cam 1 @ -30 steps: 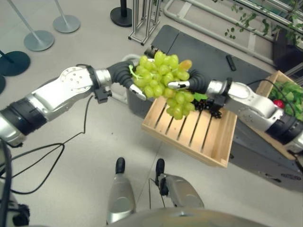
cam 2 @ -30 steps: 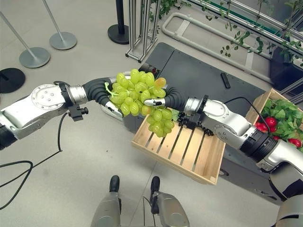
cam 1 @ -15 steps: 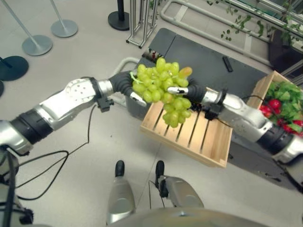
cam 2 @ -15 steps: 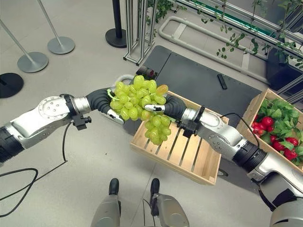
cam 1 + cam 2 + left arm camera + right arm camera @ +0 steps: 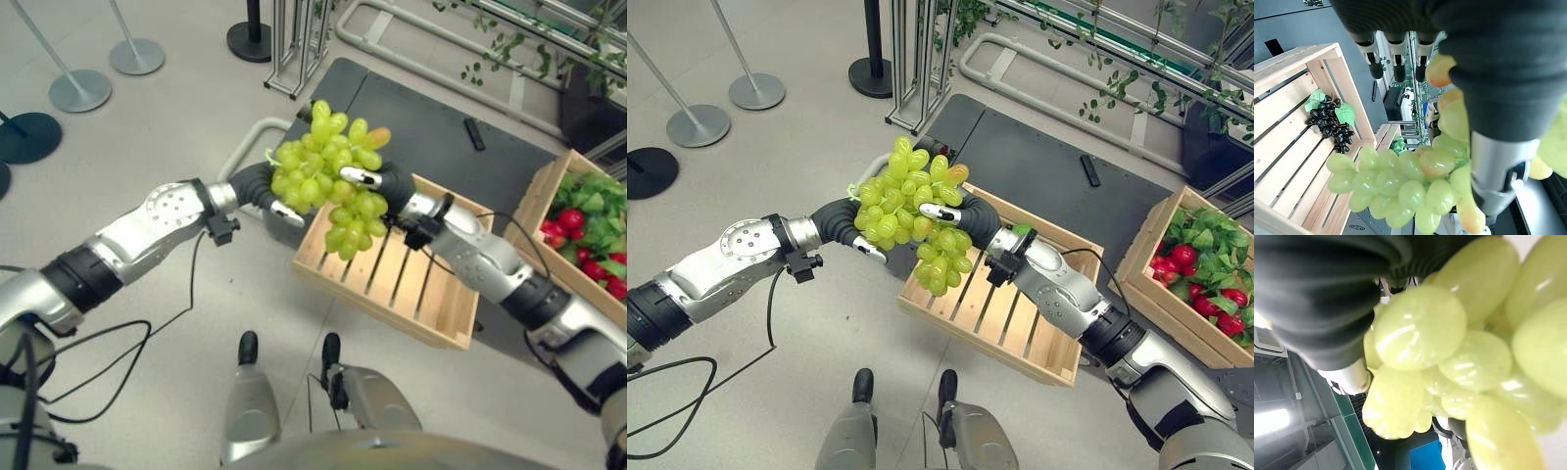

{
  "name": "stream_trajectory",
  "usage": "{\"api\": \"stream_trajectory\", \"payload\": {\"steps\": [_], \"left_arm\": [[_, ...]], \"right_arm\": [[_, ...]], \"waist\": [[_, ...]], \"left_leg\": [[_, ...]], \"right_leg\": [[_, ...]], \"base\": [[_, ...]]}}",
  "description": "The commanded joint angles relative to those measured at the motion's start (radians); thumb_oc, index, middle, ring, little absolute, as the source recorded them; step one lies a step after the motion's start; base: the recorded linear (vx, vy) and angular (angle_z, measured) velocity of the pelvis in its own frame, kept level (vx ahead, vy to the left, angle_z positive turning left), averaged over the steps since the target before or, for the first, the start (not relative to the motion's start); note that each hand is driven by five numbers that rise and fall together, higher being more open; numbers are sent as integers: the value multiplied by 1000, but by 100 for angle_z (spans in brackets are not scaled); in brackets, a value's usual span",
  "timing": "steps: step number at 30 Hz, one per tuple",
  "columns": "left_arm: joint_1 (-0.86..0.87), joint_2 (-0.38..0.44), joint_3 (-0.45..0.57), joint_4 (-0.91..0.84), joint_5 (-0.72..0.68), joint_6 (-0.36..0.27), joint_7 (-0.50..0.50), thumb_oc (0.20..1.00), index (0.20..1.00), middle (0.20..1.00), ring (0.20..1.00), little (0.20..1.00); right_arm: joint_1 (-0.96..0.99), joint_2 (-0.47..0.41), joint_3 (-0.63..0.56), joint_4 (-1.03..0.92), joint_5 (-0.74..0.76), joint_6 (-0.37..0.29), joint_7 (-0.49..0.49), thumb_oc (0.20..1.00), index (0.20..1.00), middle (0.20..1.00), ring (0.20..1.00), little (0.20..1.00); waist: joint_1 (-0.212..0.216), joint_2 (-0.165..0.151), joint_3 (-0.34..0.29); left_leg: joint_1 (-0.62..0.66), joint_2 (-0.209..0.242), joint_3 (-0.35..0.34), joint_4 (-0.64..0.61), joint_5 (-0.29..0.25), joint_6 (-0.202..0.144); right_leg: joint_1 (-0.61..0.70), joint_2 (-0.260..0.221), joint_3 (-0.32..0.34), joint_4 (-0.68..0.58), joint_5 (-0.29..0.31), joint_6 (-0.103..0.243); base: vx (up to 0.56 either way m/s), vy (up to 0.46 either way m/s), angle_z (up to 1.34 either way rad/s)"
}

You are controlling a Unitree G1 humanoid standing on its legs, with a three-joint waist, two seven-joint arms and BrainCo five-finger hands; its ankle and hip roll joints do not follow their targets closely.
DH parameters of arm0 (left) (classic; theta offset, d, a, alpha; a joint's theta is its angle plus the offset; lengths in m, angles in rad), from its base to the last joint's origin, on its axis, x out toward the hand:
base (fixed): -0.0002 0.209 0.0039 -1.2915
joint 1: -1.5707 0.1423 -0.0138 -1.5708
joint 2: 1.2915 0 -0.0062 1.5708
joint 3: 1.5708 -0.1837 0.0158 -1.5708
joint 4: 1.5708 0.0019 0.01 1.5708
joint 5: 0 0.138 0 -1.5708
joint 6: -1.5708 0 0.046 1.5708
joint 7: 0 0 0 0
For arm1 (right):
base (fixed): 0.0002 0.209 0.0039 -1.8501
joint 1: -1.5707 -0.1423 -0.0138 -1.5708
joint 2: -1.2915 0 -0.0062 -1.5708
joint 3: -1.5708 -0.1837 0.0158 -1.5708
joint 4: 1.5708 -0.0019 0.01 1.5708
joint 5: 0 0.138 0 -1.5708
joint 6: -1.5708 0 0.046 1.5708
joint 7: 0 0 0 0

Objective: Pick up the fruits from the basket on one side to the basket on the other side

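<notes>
Grapes (image 5: 333,181) have drifted nearer the wooden crate (image 5: 431,294), pinched between left hand (image 5: 272,192) and right hand (image 5: 377,184). Only the right hand's fingers stay curled round the bunch; release looks close.

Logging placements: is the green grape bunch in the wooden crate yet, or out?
Out. The green grape bunch hangs above the near crate's left corner, held up between both hands; only dark grapes lie inside.

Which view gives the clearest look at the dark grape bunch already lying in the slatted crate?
The left wrist view: the dark grape bunch with its green leaves lies unobstructed in a corner of the wooden crate. In both eye views the green grapes and the hands cover that corner.
</notes>
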Motion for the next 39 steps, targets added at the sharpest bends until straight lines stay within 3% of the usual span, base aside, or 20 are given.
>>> {"api": "stream_trajectory", "payload": {"steps": [1,13,39], "left_arm": [[23,-27,52,-27,-5,-12,-15,1000,1000,1000,1000,1000],[55,-45,89,-11,0,-6,-13,1000,1000,1000,1000,1000],[58,-69,137,-18,-24,-10,-10,1000,1000,1000,1000,1000]], "right_arm": [[-96,70,-149,-69,59,-140,-5,200,200,200,200,200],[-84,135,-204,-67,71,-167,-21,200,200,200,200,200],[-53,141,-181,-55,41,-139,-10,200,200,200,200,200]], "waist": [[7,-27,-13],[12,-11,-10],[20,0,-2]], "left_leg": [[9,-12,1,39,-61,28],[7,-19,-4,36,-62,33],[-5,-24,-14,36,-54,31]], "right_leg": [[31,-83,-15,44,-25,136],[29,-88,-20,46,-27,136],[26,-98,-39,57,-30,133]], "base": [[0,0,0],[0,0,0],[1,-2,2]]}}
